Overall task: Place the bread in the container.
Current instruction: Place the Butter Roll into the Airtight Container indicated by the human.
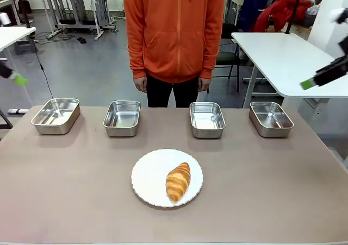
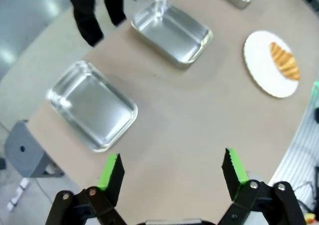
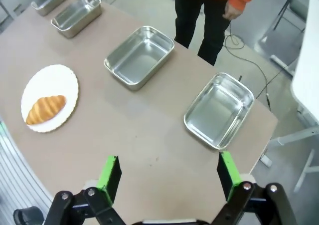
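My left gripper point(image 2: 172, 157) hangs released, its green-padded fingers spread wide with nothing between them, well off to the left of the white plate point(image 1: 145, 171) and above the left edge of the table point(image 1: 272, 201). My right gripper point(image 3: 168, 159) is just as slack and holds nothing, raised well off to the plate's right, past the table's far right corner. The bread point(image 1: 178, 182), a golden-brown croissant, lies on the plate's right half, its length running roughly from the near rim toward the far rim. Beyond the plate, four look-alike steel pans stand upright in a row, apart from one another and from the plate. They are the outer left pan point(image 1: 56, 115), the inner left pan point(image 1: 122, 118), the inner right pan point(image 1: 207, 119) and the outer right pan point(image 1: 271, 118), and each shows bare metal inside. I cannot tell which of the four is the container meant for the bread. Beyond the pans, directly behind the plate, a person in an orange hoodie point(image 1: 174, 33) stands with both hands hanging at the sides.
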`<control>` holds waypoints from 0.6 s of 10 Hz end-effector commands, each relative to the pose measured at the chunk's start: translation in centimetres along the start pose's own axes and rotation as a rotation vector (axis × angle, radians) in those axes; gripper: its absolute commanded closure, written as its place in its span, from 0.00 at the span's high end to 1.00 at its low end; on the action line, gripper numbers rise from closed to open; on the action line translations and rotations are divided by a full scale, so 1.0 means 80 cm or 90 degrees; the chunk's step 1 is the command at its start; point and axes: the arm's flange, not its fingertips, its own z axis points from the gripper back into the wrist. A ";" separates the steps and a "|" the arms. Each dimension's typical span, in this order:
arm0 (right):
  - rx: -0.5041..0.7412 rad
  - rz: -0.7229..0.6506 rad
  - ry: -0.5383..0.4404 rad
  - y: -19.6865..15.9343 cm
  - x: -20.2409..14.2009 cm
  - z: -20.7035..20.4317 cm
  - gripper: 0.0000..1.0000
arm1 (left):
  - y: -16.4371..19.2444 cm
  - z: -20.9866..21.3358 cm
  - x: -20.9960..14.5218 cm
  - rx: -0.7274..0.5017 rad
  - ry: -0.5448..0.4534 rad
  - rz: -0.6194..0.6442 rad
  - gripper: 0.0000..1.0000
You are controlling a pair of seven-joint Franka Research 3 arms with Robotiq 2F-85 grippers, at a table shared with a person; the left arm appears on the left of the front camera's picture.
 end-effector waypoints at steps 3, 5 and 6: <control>0.000 0.000 0.000 0.000 0.000 0.000 1.00 | 0.000 0.000 0.000 0.000 0.000 0.000 1.00; 0.000 0.000 0.000 0.000 0.000 0.000 1.00 | 0.000 0.000 0.000 0.000 0.000 0.000 1.00; 0.000 0.000 0.000 0.000 0.000 0.000 1.00 | 0.000 0.000 0.000 0.000 0.000 0.000 1.00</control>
